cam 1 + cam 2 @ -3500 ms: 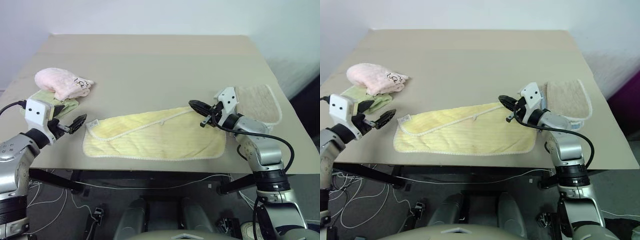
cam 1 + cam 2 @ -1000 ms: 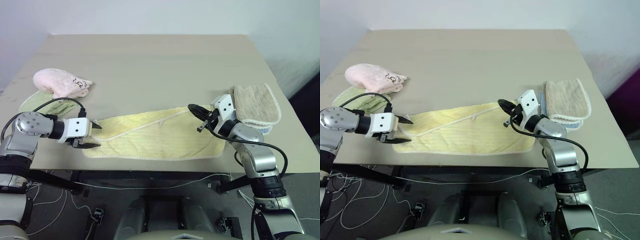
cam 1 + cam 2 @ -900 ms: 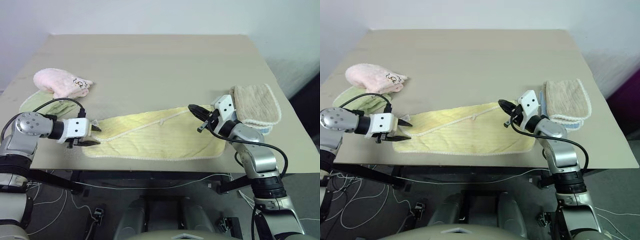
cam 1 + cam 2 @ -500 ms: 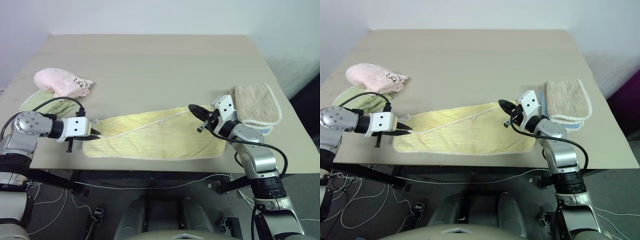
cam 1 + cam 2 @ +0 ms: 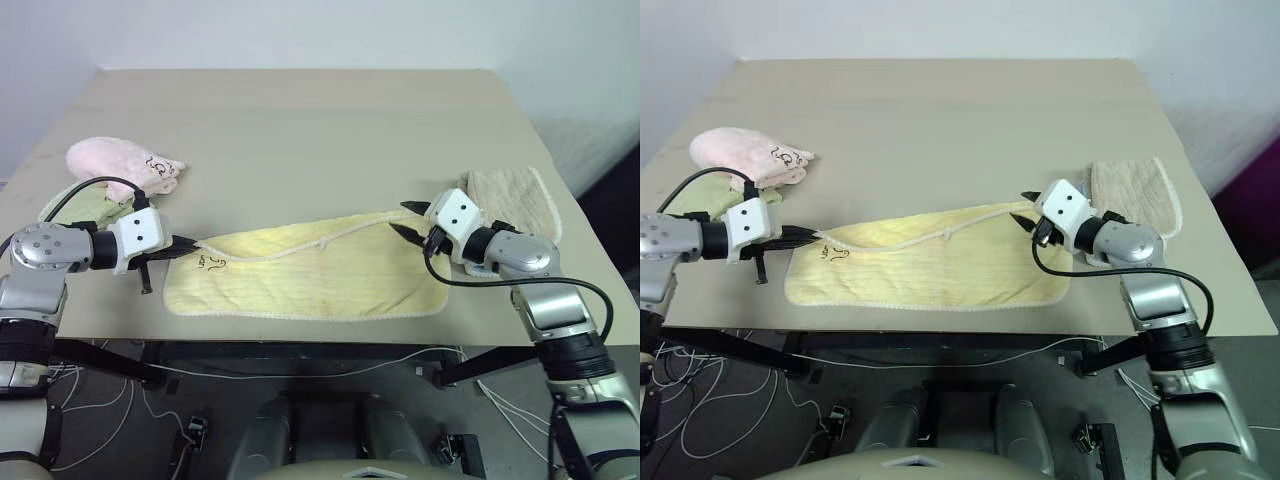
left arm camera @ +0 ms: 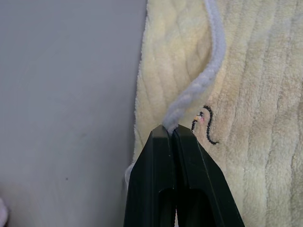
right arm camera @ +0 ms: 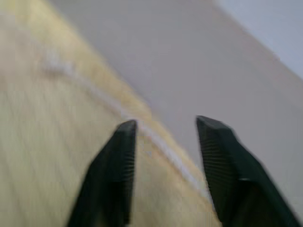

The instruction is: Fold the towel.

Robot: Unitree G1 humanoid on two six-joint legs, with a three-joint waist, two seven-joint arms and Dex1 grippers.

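Note:
The pale yellow towel [image 5: 310,275] lies lengthwise along the table's near edge, its far long edge folded partly over. My left gripper [image 5: 187,243] is shut on the whitish corded edging [image 6: 199,85] at the towel's left corner, which is lifted slightly off the table. A small dark printed mark [image 6: 207,126] shows beside the pinch. My right gripper [image 5: 402,217] hovers open just over the towel's far right corner, with nothing between its fingers [image 7: 116,161].
A pink fluffy towel [image 5: 120,165] lies on a green cloth [image 5: 70,205] at the table's left. A folded beige towel [image 5: 515,200] sits at the right, close behind my right arm. The tan table [image 5: 300,120] stretches away behind the yellow towel.
My left gripper has shut on the towel's left corner edging and raised it, baring the dark mark. My right gripper has opened, rolled and drawn a little to the right.

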